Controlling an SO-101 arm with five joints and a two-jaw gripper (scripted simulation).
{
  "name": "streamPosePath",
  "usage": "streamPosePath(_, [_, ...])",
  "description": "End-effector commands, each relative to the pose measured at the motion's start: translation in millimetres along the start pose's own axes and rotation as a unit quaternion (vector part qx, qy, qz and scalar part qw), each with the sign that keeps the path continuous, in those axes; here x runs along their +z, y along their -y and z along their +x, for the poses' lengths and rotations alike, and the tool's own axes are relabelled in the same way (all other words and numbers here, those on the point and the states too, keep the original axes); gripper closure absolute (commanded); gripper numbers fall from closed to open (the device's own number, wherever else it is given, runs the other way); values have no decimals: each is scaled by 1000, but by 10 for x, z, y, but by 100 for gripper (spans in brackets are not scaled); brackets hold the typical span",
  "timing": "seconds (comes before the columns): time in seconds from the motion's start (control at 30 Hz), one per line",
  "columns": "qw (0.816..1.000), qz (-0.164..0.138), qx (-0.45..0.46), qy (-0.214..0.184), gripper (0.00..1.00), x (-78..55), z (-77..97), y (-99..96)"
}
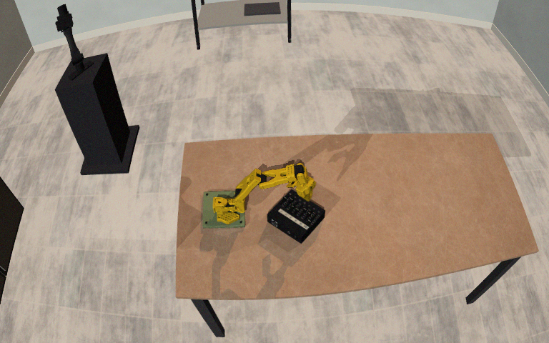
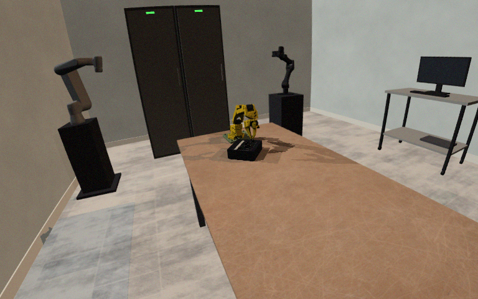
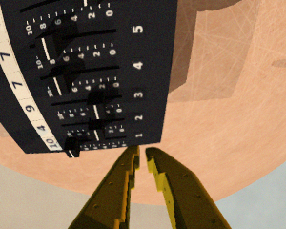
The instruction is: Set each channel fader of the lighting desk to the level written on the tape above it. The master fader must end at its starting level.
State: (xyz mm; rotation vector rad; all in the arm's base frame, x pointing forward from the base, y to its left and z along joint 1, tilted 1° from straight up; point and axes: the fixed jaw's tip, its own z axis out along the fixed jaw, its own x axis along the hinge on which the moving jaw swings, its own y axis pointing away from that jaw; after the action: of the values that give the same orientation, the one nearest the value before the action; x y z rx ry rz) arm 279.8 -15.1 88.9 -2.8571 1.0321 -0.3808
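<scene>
So the lighting desk point(image 1: 296, 216) point(image 2: 244, 149) point(image 3: 148, 110) is on the worktop point(image 1: 417, 204) point(image 2: 308, 207) point(image 3: 229, 124), roughly 3 o'clock from the green base plate point(image 1: 207, 221) point(image 2: 227, 139) in the top view. The yellow arm point(image 1: 277, 176) point(image 2: 238, 114) bends over it, and the jaws are down by the desk's 1 o'clock edge. They're drawn in narrow with nothing between them, just a thin gap. I can't tell if they touch the desk.

From the wrist cam, the fingertips sit just past the desk's 6 o'clock edge, near the channel 1 label. The white tape strip point(image 3: 20, 87) runs down the 9 o'clock side. Reading up from channel 1 it says 10, 4, something that's either 9 or 6 (can't be sure which way up it goes), then 7, 7, 2.

Fader-wise, the channel 1 fader point(image 3: 72, 146) is over by the 10 end, and the channel 2 fader point(image 3: 96, 124) is around 4, so those two look about right. The channel 3 fader point(image 3: 96, 98) is mid-slot, lower than its tape either way. The channel 4 fader point(image 3: 71, 75) and channel 5 fader point(image 3: 56, 41) are both up towards the 9 o'clock end, exact levels hard to call.
</scene>
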Motion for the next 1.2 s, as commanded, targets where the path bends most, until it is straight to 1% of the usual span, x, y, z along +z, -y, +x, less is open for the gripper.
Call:
streamPosePath(0.0, [1000,-11,0,17,100,114,-44,1])
streamPosePath(0.23, [1000,-17,1,25,100,176,-57,-8])
streamPosePath(0.6, [999,-19,2,27,100,195,-59,-9])
streamPosePath(0.87, [999,-23,2,32,100,268,-60,-12])
streamPosePath(1.17, [999,-24,3,33,100,273,-61,-12])
